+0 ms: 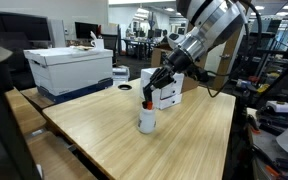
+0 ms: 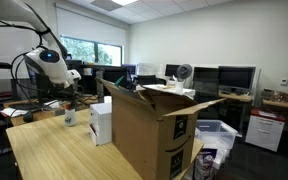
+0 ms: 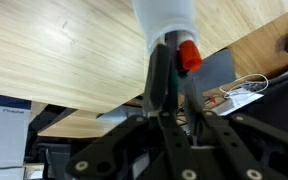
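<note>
My claw [image 3: 167, 68] pinches a dark marker [image 3: 189, 55] with its lower end inside the white cup [image 3: 164, 18] on the wooden table [image 1: 94, 135], end-on, apparently so it clears the rim.

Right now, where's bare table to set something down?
Free: wood of the table between the white cup and the near edge. Crowded: at and behind the cup, where the claw hangs and the small white box and white-and-blue box stand.
</note>
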Robot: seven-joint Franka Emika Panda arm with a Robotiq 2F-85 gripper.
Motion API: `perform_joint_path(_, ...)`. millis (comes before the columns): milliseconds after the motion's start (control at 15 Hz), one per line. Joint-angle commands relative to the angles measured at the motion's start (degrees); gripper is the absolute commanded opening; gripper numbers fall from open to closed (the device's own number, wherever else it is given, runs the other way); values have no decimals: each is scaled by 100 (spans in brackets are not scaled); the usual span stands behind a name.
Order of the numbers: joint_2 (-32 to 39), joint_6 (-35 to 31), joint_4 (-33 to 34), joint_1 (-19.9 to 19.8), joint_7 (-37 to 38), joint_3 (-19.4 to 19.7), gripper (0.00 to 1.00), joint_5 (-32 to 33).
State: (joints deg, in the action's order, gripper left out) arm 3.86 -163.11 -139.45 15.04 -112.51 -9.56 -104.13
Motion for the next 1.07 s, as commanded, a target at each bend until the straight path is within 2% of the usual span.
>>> perform_joint_path(0, 45, 146, 37, -36, -284, 50, 51, -85)
perform_joint_path(533, -221, -205, -65, 136, -11, -98, 96, 351)
perform_joint_path(800, -349, -956, -131, 373, 654, -304, 100, 1158)
perform_joint_path(867, -324, -1226, -162, 441, 949, -362, 100, 1487)
perform_joint_path(933, -275, -1682, -260, 583, 1573, -457, 100, 2170)
perform_joint_path(1000, -228, -1826, -317, 622, 1790, -478, 100, 2479)
